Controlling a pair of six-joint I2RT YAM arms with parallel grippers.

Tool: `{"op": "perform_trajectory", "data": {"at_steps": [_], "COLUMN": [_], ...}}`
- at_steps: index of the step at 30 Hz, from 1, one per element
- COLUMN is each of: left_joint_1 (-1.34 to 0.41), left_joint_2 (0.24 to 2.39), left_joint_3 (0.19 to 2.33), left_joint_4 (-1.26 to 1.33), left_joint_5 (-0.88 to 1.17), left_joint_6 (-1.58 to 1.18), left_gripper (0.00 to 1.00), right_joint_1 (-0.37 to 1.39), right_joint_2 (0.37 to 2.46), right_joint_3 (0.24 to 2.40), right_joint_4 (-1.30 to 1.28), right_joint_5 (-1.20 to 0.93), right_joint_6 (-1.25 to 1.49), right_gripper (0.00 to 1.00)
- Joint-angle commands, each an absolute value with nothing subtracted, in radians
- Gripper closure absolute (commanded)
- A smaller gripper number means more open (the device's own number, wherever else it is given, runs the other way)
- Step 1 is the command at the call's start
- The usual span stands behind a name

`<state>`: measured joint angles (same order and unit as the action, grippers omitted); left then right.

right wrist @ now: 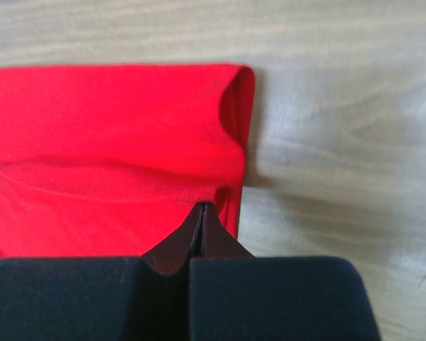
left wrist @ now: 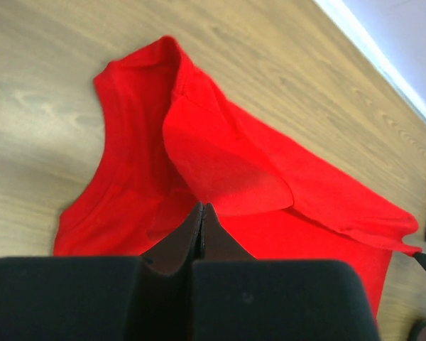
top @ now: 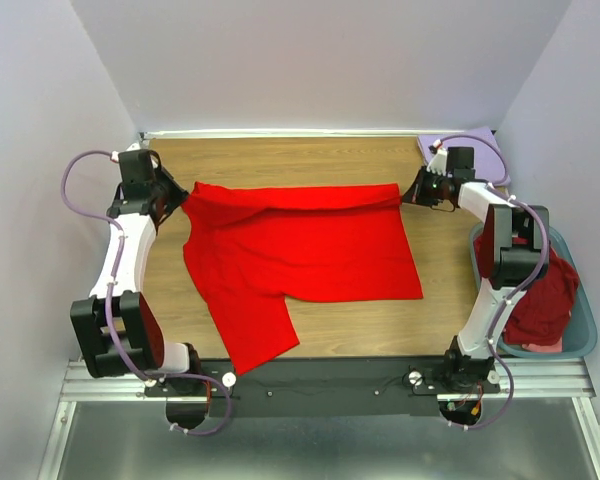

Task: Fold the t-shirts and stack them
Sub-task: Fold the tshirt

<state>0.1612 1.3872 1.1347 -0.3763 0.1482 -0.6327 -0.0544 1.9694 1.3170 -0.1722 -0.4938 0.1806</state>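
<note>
A bright red t-shirt [top: 310, 255] lies spread across the wooden tabletop [top: 280, 160], its far edge doubled over, while darker shirts [top: 540, 300] sit heaped in a teal basket [top: 580, 345] at the right. The left jaws are pinched tight on the shirt's far-left corner and the right jaws on its far-right corner, each holding a thin fold of cloth. To fold well, both should probably carry that edge toward the near hem at matching pace, cloth taut between them, so it lands flat and square.

Maroon t-shirts [top: 548, 297] (heaped in the basket [top: 581, 343]) sit partly hidden behind right arm [top: 503, 243].
</note>
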Motion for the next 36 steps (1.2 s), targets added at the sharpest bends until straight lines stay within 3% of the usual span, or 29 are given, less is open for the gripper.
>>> {"op": "perform_trajectory", "data": {"at_steps": [1,28,32,36], "left_joint_1": [0.173,0.187,0.187,0.187], "left_joint_2": [1.342,1.252,1.244,1.241], "left_joint_3": [1.071,0.847,0.828,0.811], "left_joint_4": [-0.342,-0.324,-0.304,-0.298], "left_joint_5": [0.121,0.132,0.155,0.164], "left_joint_6": [-0.655,-0.629,-0.627,-0.621], "left_gripper": [1.00,1.00,1.00,1.00], "right_joint_1": [-0.058,-0.057,-0.057,-0.054], "right_joint_2": [1.924,1.895,1.850,1.775], "right_joint_3": [1.272,1.217,1.168,1.154], "right_joint_4": [-0.164,-0.156,-0.158,-0.158], "right_joint_5": [-0.468,-0.474,-0.465,-0.434], "right_joint_6": [0.186,0.224,0.270,0.325], "right_gripper": [1.00,0.92,0.73,0.63]}}
